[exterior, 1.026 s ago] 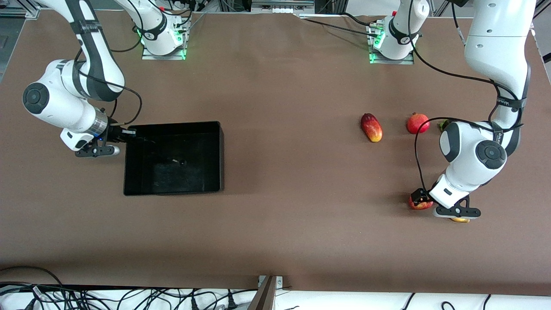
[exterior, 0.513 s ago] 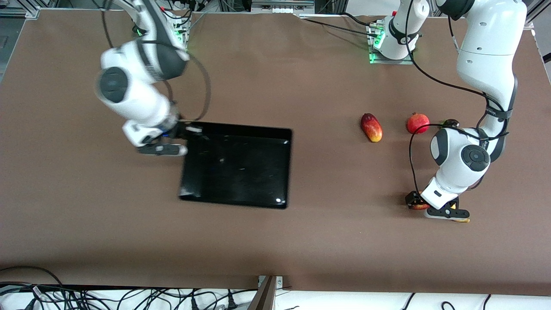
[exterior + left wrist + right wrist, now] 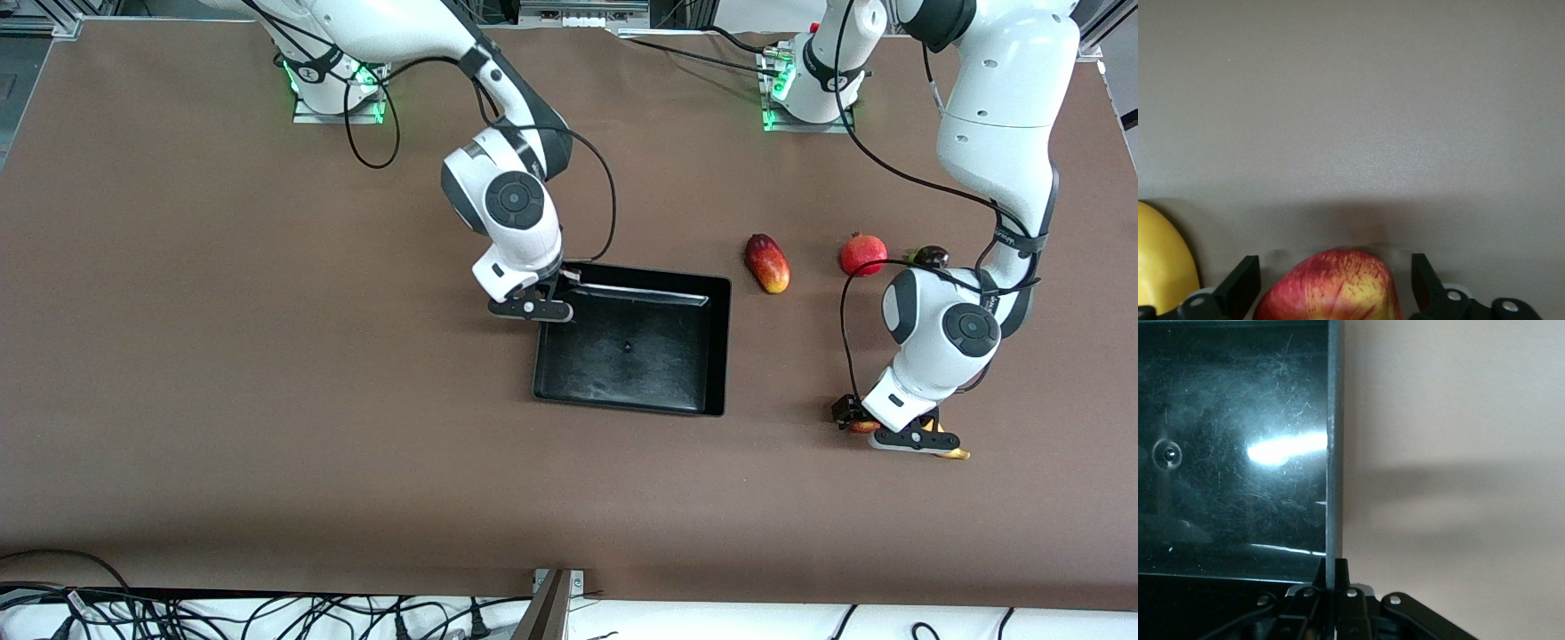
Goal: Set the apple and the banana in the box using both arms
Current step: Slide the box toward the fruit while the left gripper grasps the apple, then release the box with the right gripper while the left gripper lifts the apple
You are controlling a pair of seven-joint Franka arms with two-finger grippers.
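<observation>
Box gripped at centre frame, apple straddled at lower right.

Right gripper (image 3: 556, 293) pinches the box (image 3: 722, 347) wall; left gripper (image 3: 1331, 283) stands wide around the apple (image 3: 1328, 287), banana (image 3: 1158, 267) just beside.

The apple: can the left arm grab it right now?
Probably yes. The left gripper is already down around the apple, with one open finger on each side and nothing between. The banana lies close beside it but outside the fingers.
</observation>
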